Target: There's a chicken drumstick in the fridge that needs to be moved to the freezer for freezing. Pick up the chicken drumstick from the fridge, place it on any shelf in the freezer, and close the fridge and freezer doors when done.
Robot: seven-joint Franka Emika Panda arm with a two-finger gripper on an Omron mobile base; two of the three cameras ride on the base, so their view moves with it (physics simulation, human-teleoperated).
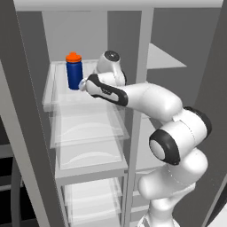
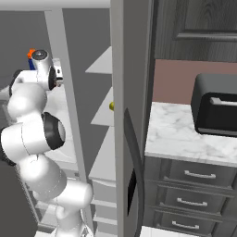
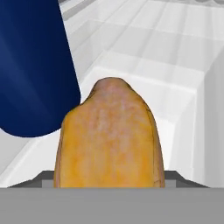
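On the fridge's (image 1: pixel 31 133) clear glass shelf (image 1: pixel 57 95), a glossy golden tapered chicken drumstick (image 3: pixel 109 138).

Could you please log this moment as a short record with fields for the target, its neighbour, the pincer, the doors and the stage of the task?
target: chicken drumstick, close up in the hand view, on a clear fridge shelf
neighbour: blue bottle, upright, just beside the drumstick
pincer: reaching into the fridge near the bottle; fingertips hidden, grip state unclear
doors: fridge and freezer both open
stage: drumstick not yet in the freezer
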